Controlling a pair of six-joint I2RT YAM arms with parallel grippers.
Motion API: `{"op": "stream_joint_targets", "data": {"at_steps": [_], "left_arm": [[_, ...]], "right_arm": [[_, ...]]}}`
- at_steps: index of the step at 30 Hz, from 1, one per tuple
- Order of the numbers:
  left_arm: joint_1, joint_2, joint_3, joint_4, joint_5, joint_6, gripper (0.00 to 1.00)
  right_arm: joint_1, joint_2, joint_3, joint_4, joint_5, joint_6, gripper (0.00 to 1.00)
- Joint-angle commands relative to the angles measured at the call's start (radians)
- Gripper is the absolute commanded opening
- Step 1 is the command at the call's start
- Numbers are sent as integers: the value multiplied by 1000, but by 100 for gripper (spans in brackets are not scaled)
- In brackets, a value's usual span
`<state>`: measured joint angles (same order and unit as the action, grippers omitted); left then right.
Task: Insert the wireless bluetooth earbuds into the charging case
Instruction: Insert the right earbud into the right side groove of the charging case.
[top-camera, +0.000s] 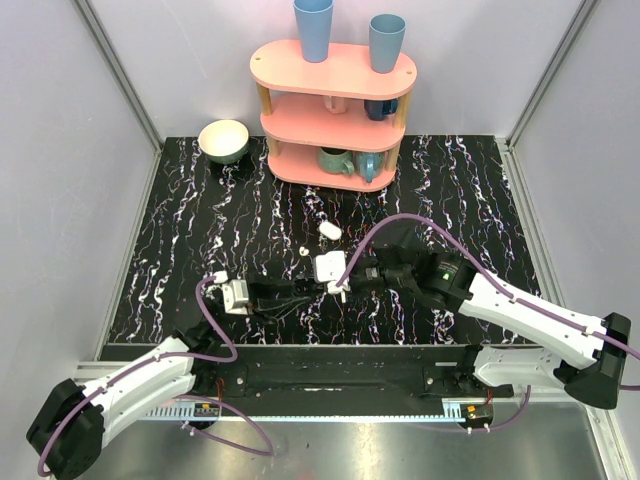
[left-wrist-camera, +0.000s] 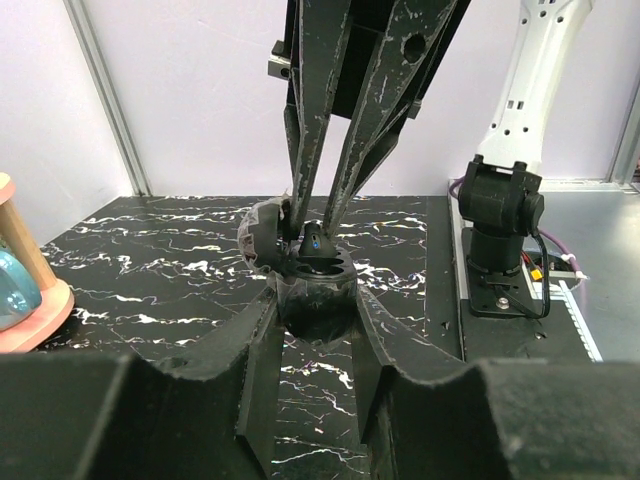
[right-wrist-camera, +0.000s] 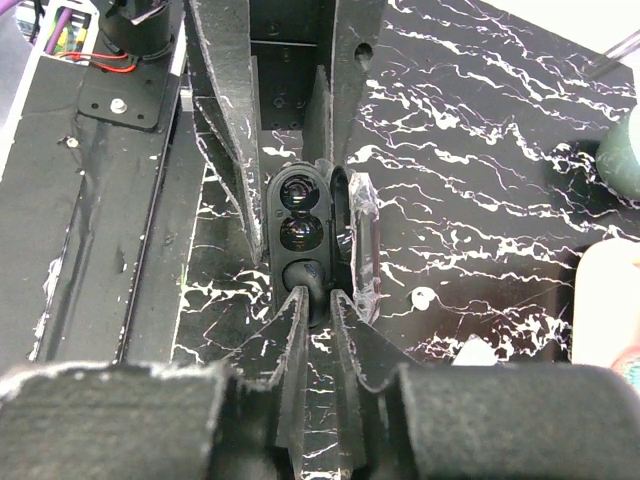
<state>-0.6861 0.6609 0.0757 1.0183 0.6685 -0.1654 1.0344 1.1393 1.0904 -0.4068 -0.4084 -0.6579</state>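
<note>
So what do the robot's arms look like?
The left arm and right arm have white shells and black joints. A purple cable runs along each. Their fingers are black, scuffed white. A green light glows on the right arm.

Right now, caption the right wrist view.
Left gripper holds the open charging case; right gripper poised at its near end.

Pink three-tier shelf (top-camera: 333, 72) at the back of a black marbled table (top-camera: 200, 230), two blue cups (top-camera: 313, 28) on top, mugs (top-camera: 336, 160) on lower tiers, pale bowl (top-camera: 224, 140) just left.
</note>
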Motion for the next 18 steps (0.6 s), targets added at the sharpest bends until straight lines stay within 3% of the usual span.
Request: {"op": "stream_joint_targets", "data": {"at_steps": [1, 6, 18], "left_arm": [[-6, -7, 13, 123, 20, 7, 0], [-6, -7, 9, 123, -1, 10, 0], [-4, -18, -7, 101, -78, 26, 0]], "right_arm": [[-4, -24, -3, 86, 103, 7, 20], [-4, -50, -20, 147, 137, 18, 25], [-4, -98, -61, 223, 163, 41, 27]]}}
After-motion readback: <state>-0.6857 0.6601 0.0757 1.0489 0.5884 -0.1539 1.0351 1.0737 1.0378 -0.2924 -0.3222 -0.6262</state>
